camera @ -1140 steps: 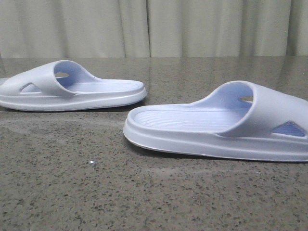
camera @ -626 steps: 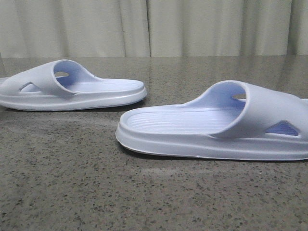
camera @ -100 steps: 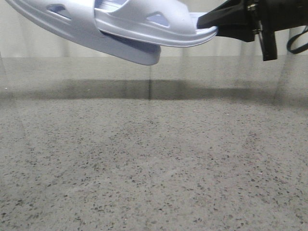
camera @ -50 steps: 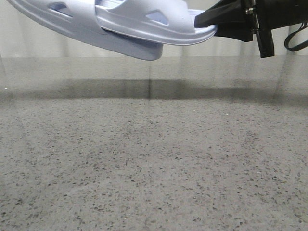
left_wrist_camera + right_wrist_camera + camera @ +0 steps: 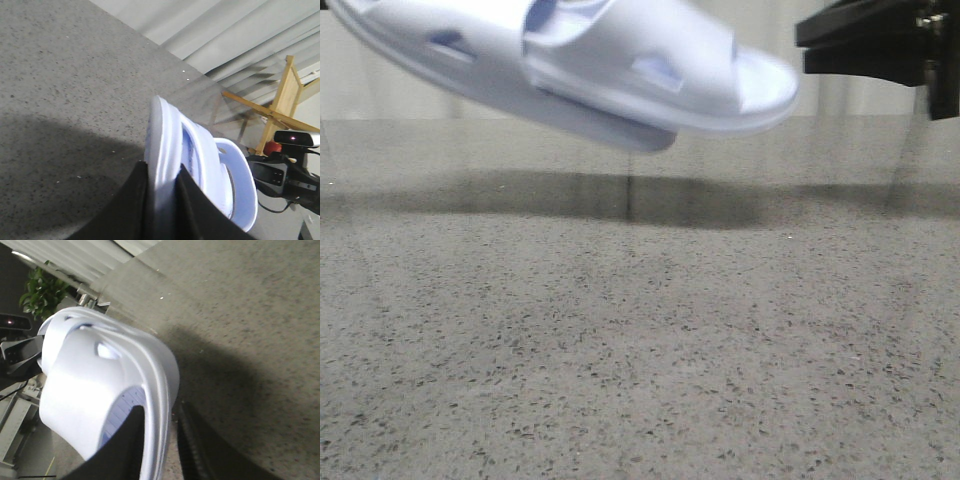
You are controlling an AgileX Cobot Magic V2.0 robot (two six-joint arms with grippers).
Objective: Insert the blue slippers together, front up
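Observation:
The two blue slippers hang nested in the air above the table, blurred in the front view. One slipper (image 5: 660,60) is pushed under the strap of the other slipper (image 5: 460,65). My left gripper (image 5: 161,167) is shut on the sole edge of the outer slipper (image 5: 165,130), with the inner slipper (image 5: 242,190) beyond it. My right gripper (image 5: 159,410) stands open astride the toe rim of the inner slipper (image 5: 100,385), one finger over the footbed and a gap showing beside the other. In the front view the right gripper (image 5: 802,45) is at the slipper's toe end.
A speckled grey stone table (image 5: 640,350) lies below, with the slippers' shadow across its far part. Pale curtains (image 5: 880,100) hang behind. Off the table are a wooden frame (image 5: 285,100), a camera (image 5: 297,138) and a plant (image 5: 42,292).
The nested slippers have swung down and to the right, blurred in motion. My right gripper has let go of the toe, levelled and drawn back to the right.

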